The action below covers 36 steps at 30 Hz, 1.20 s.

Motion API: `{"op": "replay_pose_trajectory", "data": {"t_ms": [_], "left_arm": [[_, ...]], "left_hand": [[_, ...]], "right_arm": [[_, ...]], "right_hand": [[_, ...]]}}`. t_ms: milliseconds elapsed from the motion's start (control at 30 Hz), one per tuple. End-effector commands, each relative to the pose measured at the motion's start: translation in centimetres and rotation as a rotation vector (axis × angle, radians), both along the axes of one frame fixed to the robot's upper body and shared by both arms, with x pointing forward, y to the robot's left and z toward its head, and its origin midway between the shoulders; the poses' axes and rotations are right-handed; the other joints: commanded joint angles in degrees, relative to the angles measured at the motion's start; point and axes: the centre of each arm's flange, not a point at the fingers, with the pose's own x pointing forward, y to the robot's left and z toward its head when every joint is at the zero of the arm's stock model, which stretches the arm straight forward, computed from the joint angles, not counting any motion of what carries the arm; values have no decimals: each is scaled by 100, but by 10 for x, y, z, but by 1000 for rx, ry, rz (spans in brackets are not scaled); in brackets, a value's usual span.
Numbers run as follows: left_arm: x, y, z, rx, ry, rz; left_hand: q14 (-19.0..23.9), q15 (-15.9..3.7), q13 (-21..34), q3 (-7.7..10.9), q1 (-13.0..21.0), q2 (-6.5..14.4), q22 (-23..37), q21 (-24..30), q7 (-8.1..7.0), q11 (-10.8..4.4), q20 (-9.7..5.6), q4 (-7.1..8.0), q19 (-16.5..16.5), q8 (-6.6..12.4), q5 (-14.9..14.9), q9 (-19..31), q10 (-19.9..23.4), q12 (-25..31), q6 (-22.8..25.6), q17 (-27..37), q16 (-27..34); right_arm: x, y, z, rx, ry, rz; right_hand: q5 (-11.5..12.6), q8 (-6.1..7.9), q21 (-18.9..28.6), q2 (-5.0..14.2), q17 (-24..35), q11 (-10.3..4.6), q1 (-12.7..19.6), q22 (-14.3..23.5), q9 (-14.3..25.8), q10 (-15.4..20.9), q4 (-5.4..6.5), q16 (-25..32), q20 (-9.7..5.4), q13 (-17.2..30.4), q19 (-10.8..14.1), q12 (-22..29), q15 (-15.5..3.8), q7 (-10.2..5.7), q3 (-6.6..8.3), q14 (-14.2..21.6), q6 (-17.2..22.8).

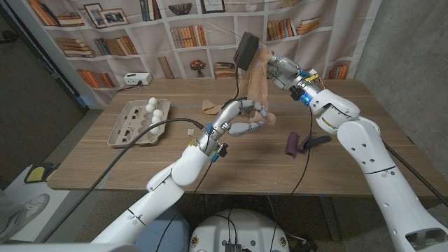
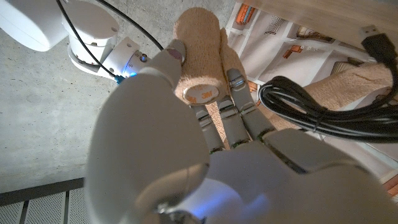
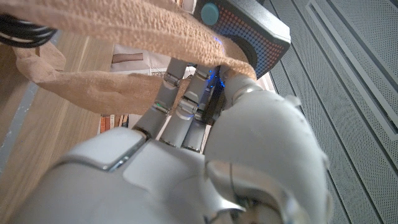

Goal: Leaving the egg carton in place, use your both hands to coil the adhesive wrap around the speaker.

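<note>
Two hands: both raised above the table's middle, joined by a band of tan wrap.
Table: wooden, with a bookshelf-print backdrop behind it.
Egg carton: grey pulp, lid open, on the table's left part, well apart from both hands; white eggs sit along its right side.
Right hand: lifted over the far middle of the table, gripping the speaker; in the right wrist view its fingers lie close together, curled along the speaker's underside.
Left hand: lower and nearer, below the right hand; in the left wrist view its fingers are pressed side by side against the roll, holding it.
Speaker: dark, flat, tilted, held in the air in the right hand; the right wrist view shows a dotted grille and a teal button.
Adhesive wrap: tan strip hanging from the speaker down to the left hand; its roll sits in that hand.
Purple object: lying on the table right of the left hand, beside a dark piece.
Tan piece: a loose part of the wrap, hanging in the air by the left hand.
Black cable: coiled loops near the left hand, seen in the left wrist view.
</note>
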Motion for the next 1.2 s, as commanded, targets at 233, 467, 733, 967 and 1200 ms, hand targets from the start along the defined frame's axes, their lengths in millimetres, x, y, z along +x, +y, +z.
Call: {"op": "replay_pose_trajectory", "data": {"t_ms": [233, 467, 733, 967, 1200], "left_arm": [[22, -10, -13, 22, 61, 2], [25, -6, -16, 15, 66, 13], [30, 5, -17, 11, 79, 47], [33, 10, -17, 13, 78, 63], [36, 21, -18, 21, 82, 105]], "left_hand": [[1087, -1034, 24, 91, 662, 650, -5, 45, 23, 6, -475, 105, -500, 53, 7, 19, 26, 43, 36, 47, 44], [1086, -1038, 22, 86, 664, 650, -5, 58, 18, 0, -478, 107, -512, 57, 6, 15, 17, 36, 37, 52, 43], [1085, -1040, 27, 84, 667, 653, -6, 71, 18, 10, -482, 108, -528, 58, 6, 11, 26, 40, 32, 57, 40], [1079, -1032, 36, 80, 666, 654, -6, 82, 30, -1, -483, 110, -539, 62, 5, 4, 22, 42, 40, 60, 37], [1082, -1030, 26, 76, 667, 656, -6, 95, 24, -7, -485, 111, -553, 69, 5, 7, 29, 37, 39, 68, 38]], "right_arm": [[-21, 4, 8, -12, -32, 67], [-25, 8, 7, -15, -29, 85], [-33, 5, 2, -22, -40, 104], [-39, -2, 1, -24, -53, 98], [-43, -10, -4, -32, -54, 95]], "right_hand": [[40, 6, 42, 178, 32, -224, 158, 10, 26, 264, 146, -1, -511, 49, -34, 26, -250, -17, 151, -11, 27], [40, 8, 46, 183, 35, -229, 157, 11, 26, 258, 150, 2, -510, 49, -37, 19, -249, -16, 147, 3, 37], [42, 5, 50, 187, 27, -227, 159, 11, 26, 266, 152, -10, -510, 46, -40, 15, -247, -9, 145, -6, 33], [44, 4, 55, 182, 34, -212, 165, 11, 26, 272, 147, -10, -510, 44, -41, 13, -248, -9, 144, -7, 32], [44, 0, 58, 179, 34, -209, 167, 11, 26, 270, 145, -11, -509, 48, -42, 11, -250, -9, 140, -5, 24]]}}
